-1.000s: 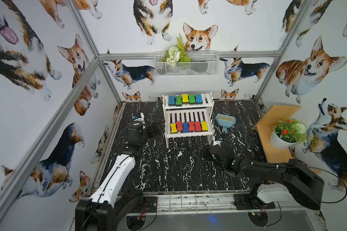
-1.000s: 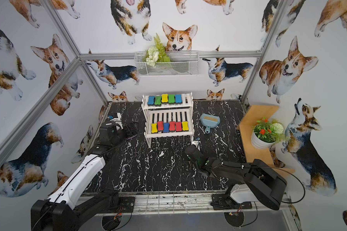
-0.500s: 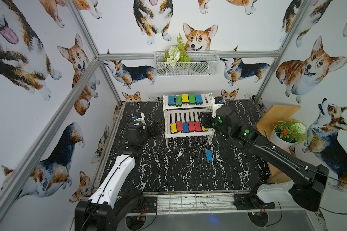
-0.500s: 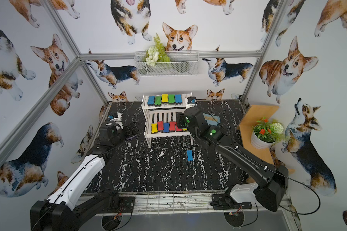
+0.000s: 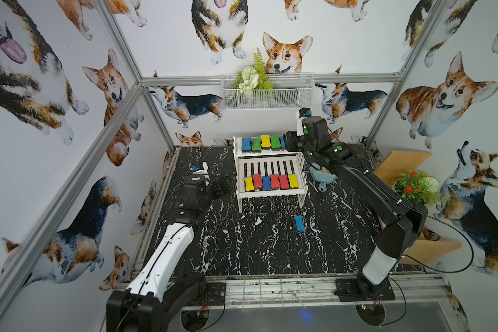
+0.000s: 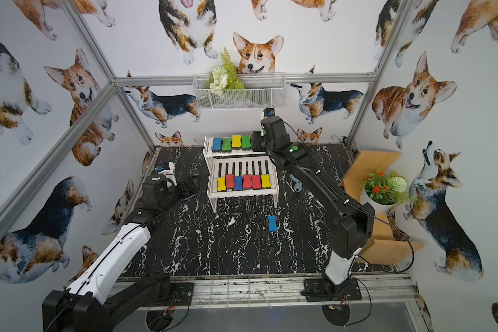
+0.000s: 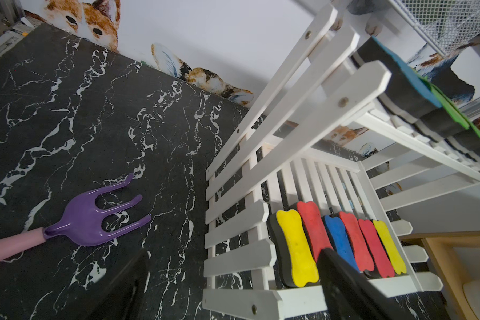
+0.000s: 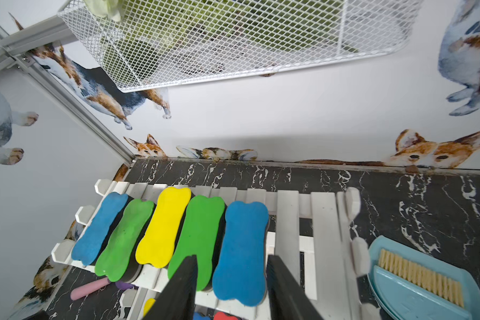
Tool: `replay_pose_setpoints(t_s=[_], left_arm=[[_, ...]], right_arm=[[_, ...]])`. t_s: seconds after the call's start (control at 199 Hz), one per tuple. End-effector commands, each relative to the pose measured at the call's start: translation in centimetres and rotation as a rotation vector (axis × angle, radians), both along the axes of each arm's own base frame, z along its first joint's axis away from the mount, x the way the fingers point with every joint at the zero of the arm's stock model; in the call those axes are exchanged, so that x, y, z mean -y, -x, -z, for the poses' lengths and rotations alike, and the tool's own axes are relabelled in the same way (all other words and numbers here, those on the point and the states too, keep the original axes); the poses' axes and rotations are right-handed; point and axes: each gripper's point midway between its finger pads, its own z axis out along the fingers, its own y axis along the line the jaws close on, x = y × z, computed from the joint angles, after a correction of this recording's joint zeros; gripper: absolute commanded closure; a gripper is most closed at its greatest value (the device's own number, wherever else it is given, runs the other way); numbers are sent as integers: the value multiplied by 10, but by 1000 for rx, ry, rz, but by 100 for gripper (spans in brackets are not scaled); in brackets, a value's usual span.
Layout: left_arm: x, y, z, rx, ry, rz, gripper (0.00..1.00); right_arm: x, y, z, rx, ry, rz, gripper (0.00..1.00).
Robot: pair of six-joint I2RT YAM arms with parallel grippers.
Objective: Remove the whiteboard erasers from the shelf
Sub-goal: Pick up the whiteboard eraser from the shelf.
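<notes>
Nearest me, out in front of the shelf (image 5: 270, 194) by its right leg, a loose blue eraser (image 5: 299, 223) lies flat on the black marbled table (image 5: 242, 247), well clear of the rack. Just off the shelf's left side, level with its lower tier, the left gripper (image 5: 226, 185) hovers with its fingers spread wide and nothing between them. Its wrist view shows a purple toy fork (image 7: 94, 219) with a pink handle lying on the table, left of the shelf.

On the shelf's lower level the lower-tier erasers (image 5: 266, 182) sit side by side against the front rail: yellow, red, blue, red, red, yellow. Above them the upper-tier erasers (image 8: 164, 227) run blue, green, yellow, green, blue.

The right gripper (image 8: 232, 257) is at the right end of the shelf's top level. Its fingers (image 8: 284, 293) are parted and stand astride the end blue eraser (image 8: 241, 243). A strip of the green neighbour shows between one finger and it, so it is not clamped.

Right of the shelf a light-blue dustpan with brush (image 8: 394, 302) rests on the table. Behind and above the shelf, a white wire basket (image 5: 268, 97) hangs on the back wall.
</notes>
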Motion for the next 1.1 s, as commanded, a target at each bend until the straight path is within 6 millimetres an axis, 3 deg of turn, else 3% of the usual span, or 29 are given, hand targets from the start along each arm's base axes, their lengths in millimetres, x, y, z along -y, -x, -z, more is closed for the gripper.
replay_pose_setpoints(t_s=[0.0,0.241,0.512,0.767,0.848,0.963,1.098], left_arm=[[0,-1,-8,23,-10,0,1],[-1,0,-10,31,-12,-2,0],[-2,0,-11,35,-14,-5,1],[-1,0,-10,33,-10,-4,1],[-1,0,-11,34,-9,-4,0],[-2,1,-11,33,-12,-7,1],[-3,1,-11,36,-14,-12,1]], right_arm=[[-3,-6,13,-47,35,-20,57],[4,-18,34,-86,55,29,62],[13,-14,52,-128,87,47,68],[23,-2,39,-98,88,54,68],[21,-5,29,-80,86,48,64],[18,-6,14,-54,74,37,50],[15,-7,23,-78,80,26,40]])
